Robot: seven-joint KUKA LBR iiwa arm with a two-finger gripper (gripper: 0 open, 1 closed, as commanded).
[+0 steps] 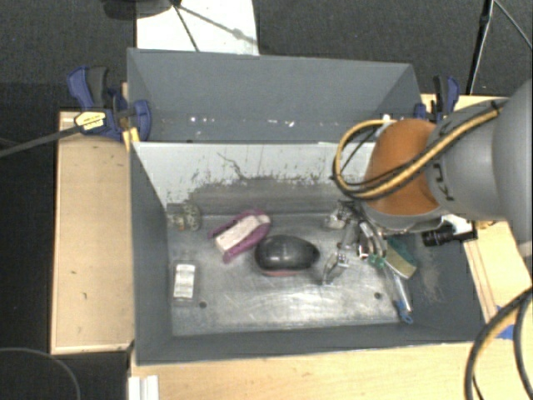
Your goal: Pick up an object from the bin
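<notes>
My gripper (336, 269) hangs low over the right half of the bin floor, its metal fingers pointing down and to the left. Just left of its fingertips lies a dark oval computer mouse (286, 254) with a reddish lower edge. Nothing shows between the fingers. A blue pen (399, 297) lies to the right of the gripper, with a green and tan thing (396, 261) partly hidden under the wrist.
A purple and white block (240, 232) lies tilted left of the mouse. A small clear thing (184, 217) sits by the left wall, and a white labelled packet (183, 280) lies at the front left. The orange wrist cover and cables hang over the bin's right side.
</notes>
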